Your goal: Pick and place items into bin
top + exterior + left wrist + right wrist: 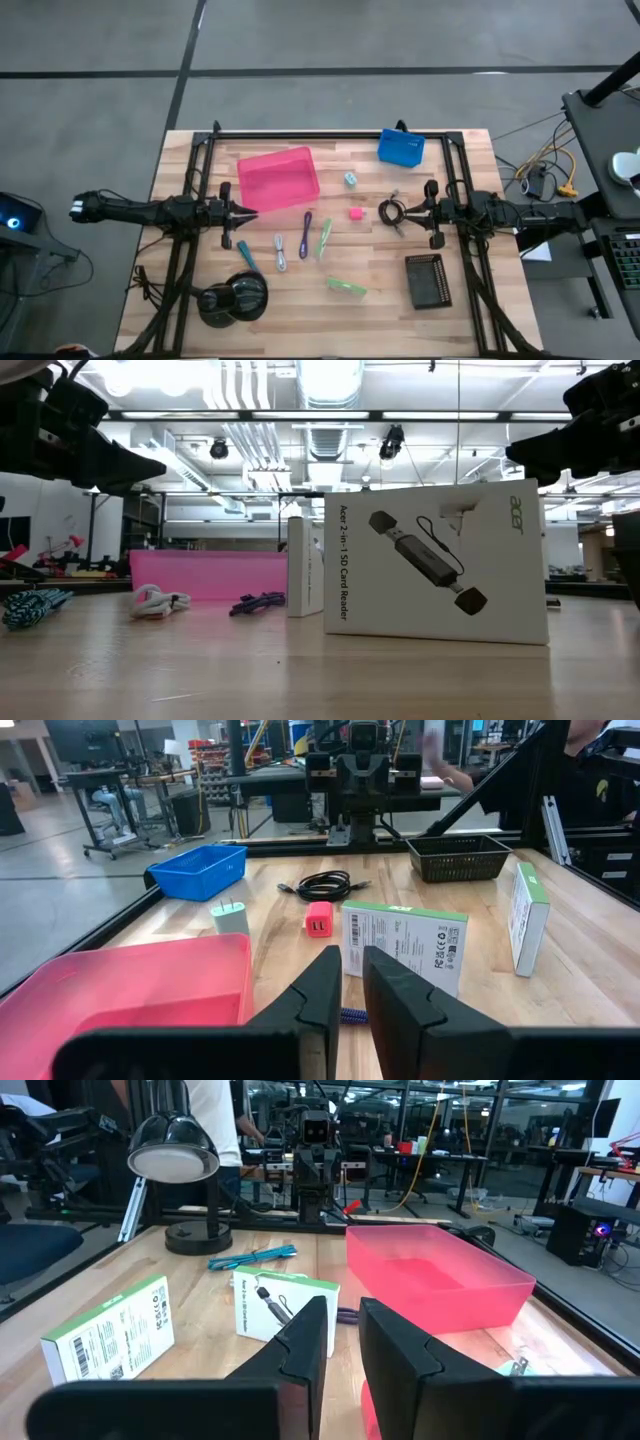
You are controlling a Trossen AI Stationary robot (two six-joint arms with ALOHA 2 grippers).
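Two boxes [435, 560] hide table beyond.

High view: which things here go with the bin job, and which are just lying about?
Job:
pink bin
black coiled cable
pink cube
pale teal cube
purple cord
green and white box

Lying about:
black desk lamp
black mesh tray
blue basket

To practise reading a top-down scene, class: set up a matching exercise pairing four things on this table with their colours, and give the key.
Things:
1. large bin
2. small bin
3. mesh tray
4. cube beside the coiled cable

Colours:
A. blue
B. black
C. bright pink, small
D. pink, wide and open-topped

Pairs: 1-D, 2-A, 3-B, 4-C
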